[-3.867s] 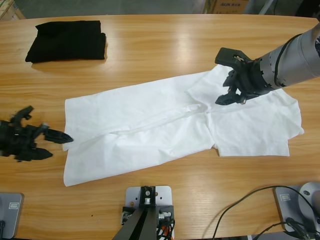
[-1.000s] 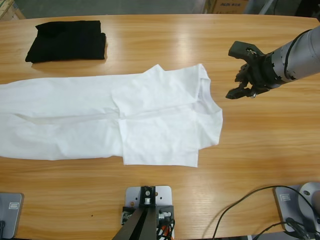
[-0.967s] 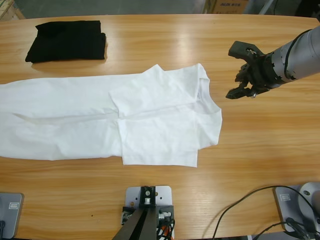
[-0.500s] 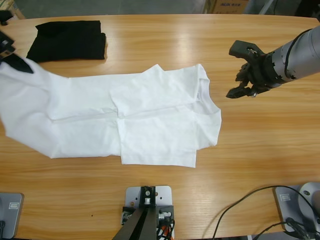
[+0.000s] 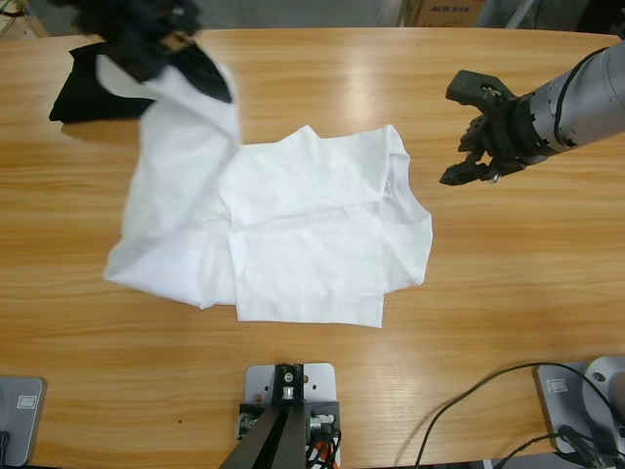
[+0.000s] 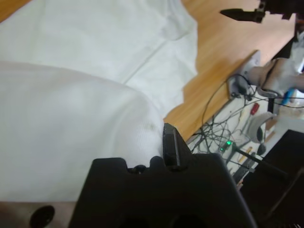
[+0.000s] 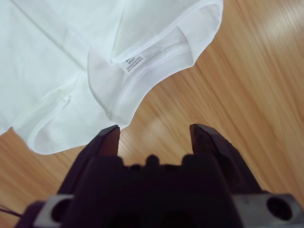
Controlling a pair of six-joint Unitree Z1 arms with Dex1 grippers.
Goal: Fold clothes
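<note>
The white T-shirt [image 5: 293, 234] lies in the middle of the wooden surface [image 5: 508, 293], its collar end toward the right of the high view and one sleeve already folded in over the chest. Its hem end is lifted off the wood and hangs as a sheet toward the upper left of the frame, where the left pincer [image 5: 146, 34] has the cloth clamped. In the left wrist view [image 6: 71, 142] the fabric drapes right over the jaws, which are closed on it.

The step in hand looks like the lengthwise fold, bringing the hem over toward the collar. To do it well, I judge the hem should be carried low and level across the body so the thin cotton lays down flat without trapping air or dragging the folded sleeve out of place, and the edge should land square with the shoulders before release. The lower left corner [image 5: 122, 274] is a smooth bend.

The right pincer [image 5: 469, 147] hovers over bare wood just right of the collar, jaws well apart and holding nothing. Its wrist view looks down on the neckline and label [image 7: 135, 61].

A black folded garment [image 5: 78, 93] rests in the upper left corner, partly hidden by the raised cloth. No containers are on the table.
</note>
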